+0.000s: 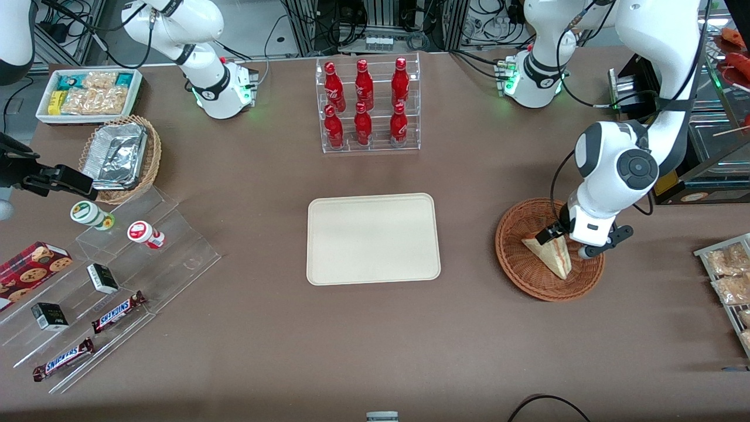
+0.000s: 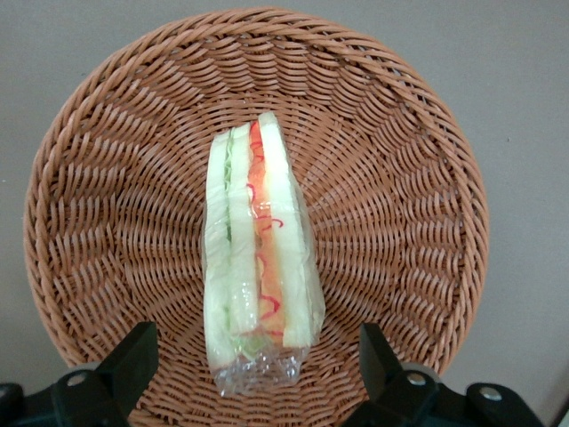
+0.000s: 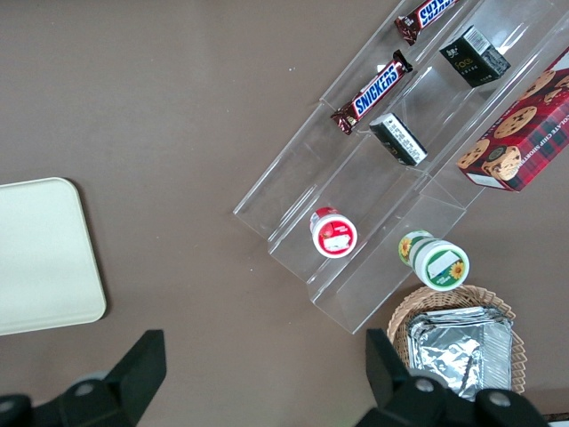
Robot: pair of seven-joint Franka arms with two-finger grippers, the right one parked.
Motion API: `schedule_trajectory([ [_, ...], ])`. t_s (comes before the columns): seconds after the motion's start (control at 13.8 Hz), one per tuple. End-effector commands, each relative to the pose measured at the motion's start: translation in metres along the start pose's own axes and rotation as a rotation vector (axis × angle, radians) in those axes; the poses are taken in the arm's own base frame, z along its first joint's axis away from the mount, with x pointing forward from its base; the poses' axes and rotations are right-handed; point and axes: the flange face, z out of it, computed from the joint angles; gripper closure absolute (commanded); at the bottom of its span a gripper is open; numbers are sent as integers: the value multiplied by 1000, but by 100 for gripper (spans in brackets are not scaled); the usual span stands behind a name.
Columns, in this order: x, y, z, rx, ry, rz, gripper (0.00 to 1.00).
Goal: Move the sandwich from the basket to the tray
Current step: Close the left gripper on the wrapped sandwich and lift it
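The sandwich point(image 1: 551, 253) is a plastic-wrapped wedge of pale bread with red and green filling, lying in the round reddish-brown wicker basket point(image 1: 515, 264) toward the working arm's end of the table. In the left wrist view the sandwich point(image 2: 253, 258) lies in the middle of the basket point(image 2: 107, 178). My left gripper point(image 1: 577, 241) hangs low over the basket, above the sandwich's wide end. It is open, with one finger point(image 2: 133, 356) on each side of the wrapped end and not touching it. The cream tray point(image 1: 373, 238) lies bare at the table's middle.
A clear rack of red bottles point(image 1: 367, 105) stands farther from the front camera than the tray. A wire rack of snack bags point(image 1: 729, 275) lies at the working arm's table edge. A tan basket with foil containers point(image 1: 120, 157), a snack box point(image 1: 88, 94) and clear steps with sweets point(image 1: 111, 281) lie toward the parked arm's end.
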Motion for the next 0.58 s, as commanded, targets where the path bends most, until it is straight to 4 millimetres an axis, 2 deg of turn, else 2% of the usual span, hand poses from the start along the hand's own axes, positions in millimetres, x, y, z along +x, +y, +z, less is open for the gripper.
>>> schedule_trajectory([
  [0.0, 0, -2, 14, -2, 13, -14, 0],
  [0.14, 1, -2, 20, 0, 9, -15, 0],
  [0.22, 3, -2, 22, -4, 15, -15, 5],
  [0.29, 3, -2, 26, -4, 14, -15, 19],
  [0.36, 4, -2, 28, -3, 12, -16, 48],
  [0.51, 4, -2, 28, -3, 12, -15, 92],
])
